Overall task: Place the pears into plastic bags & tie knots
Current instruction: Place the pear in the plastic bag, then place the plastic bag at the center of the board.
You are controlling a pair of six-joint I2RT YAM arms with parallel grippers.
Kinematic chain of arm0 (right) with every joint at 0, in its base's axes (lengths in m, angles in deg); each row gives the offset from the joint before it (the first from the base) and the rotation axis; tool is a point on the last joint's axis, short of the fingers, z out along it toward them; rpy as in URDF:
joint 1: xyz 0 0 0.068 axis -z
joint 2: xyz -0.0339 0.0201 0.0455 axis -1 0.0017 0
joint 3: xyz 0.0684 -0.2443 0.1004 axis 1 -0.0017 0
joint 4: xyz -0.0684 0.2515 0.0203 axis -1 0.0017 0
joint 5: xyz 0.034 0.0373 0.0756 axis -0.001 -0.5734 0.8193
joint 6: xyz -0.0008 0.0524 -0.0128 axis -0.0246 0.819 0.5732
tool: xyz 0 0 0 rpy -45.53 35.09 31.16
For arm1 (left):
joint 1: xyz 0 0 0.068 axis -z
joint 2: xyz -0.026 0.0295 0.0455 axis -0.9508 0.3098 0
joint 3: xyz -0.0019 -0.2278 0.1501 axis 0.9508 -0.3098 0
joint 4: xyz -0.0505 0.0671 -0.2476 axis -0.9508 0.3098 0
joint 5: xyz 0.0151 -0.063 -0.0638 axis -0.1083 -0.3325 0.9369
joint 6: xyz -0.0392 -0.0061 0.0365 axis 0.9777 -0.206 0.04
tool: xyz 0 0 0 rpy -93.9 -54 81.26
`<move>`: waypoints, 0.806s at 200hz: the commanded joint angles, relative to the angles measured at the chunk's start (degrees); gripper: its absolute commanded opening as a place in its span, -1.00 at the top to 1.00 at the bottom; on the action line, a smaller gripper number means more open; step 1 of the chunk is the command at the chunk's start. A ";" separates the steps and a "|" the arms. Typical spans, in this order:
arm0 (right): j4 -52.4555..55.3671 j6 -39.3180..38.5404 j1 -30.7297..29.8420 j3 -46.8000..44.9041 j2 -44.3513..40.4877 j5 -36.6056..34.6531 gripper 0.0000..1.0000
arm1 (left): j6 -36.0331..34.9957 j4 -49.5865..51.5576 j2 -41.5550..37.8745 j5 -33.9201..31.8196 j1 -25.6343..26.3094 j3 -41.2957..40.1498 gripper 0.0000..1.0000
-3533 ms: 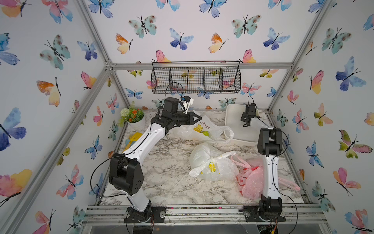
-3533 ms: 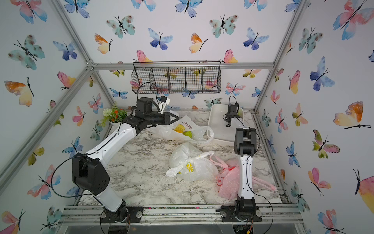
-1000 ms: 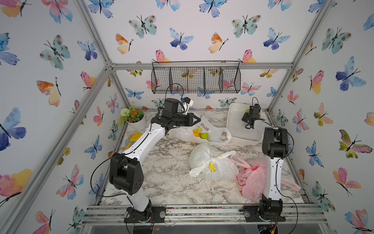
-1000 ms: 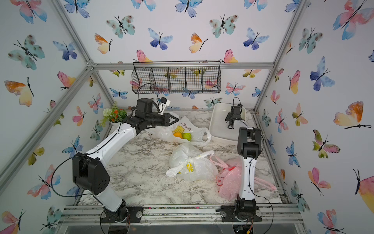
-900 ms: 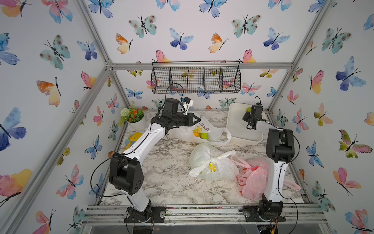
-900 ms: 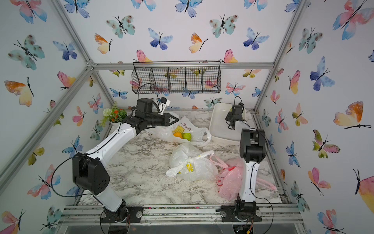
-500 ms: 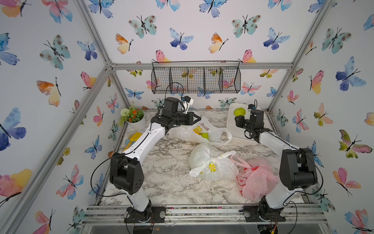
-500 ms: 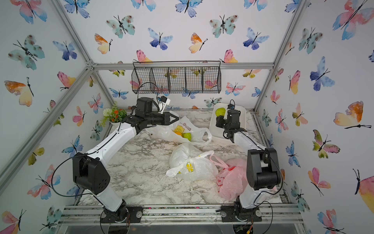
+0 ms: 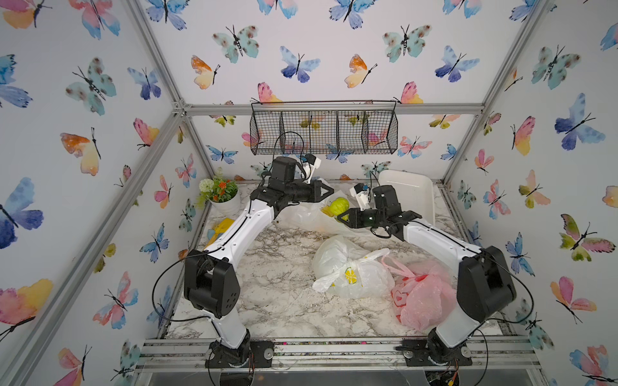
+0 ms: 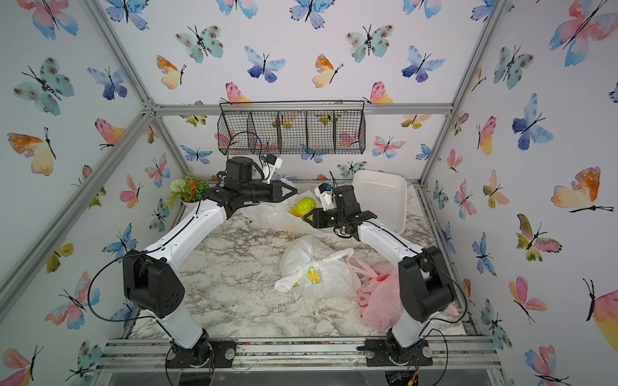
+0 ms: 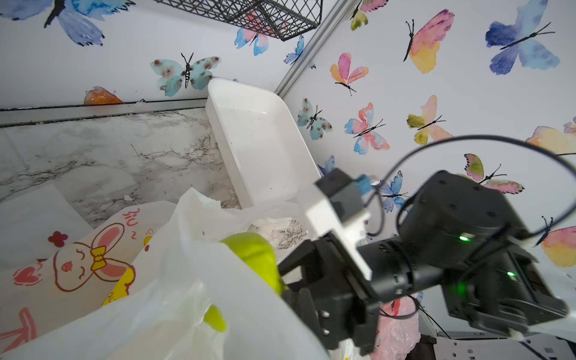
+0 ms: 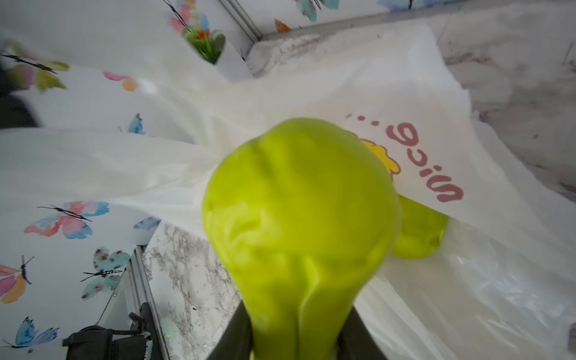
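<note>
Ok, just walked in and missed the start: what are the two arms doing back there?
The left gripper is shut on the cartoon-print bag, holding it up and open. The right gripper has its jaws around the neck of a green pear right at the bag's mouth. A second green pear already lies inside. The lemon-print bag and pink bag lie bundled nearer the front.
</note>
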 commanded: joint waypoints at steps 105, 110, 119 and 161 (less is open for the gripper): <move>27.73 -4.35 0.45 4.34 -12.46 -40.34 -0.67 | 2.24 -4.95 -5.03 0.34 -0.78 -5.72 1.00; 29.35 -4.16 0.69 4.02 -13.13 -41.80 -0.68 | 2.43 -5.03 -4.96 0.47 -0.79 -5.75 1.00; 31.84 -3.88 1.04 3.74 -13.49 -42.71 -0.70 | 2.58 -5.43 -4.94 0.89 -0.78 -5.85 1.00; 25.94 -3.27 2.85 0.58 -10.34 -36.78 -0.73 | 2.72 -6.05 -5.51 1.00 -0.80 -6.94 1.00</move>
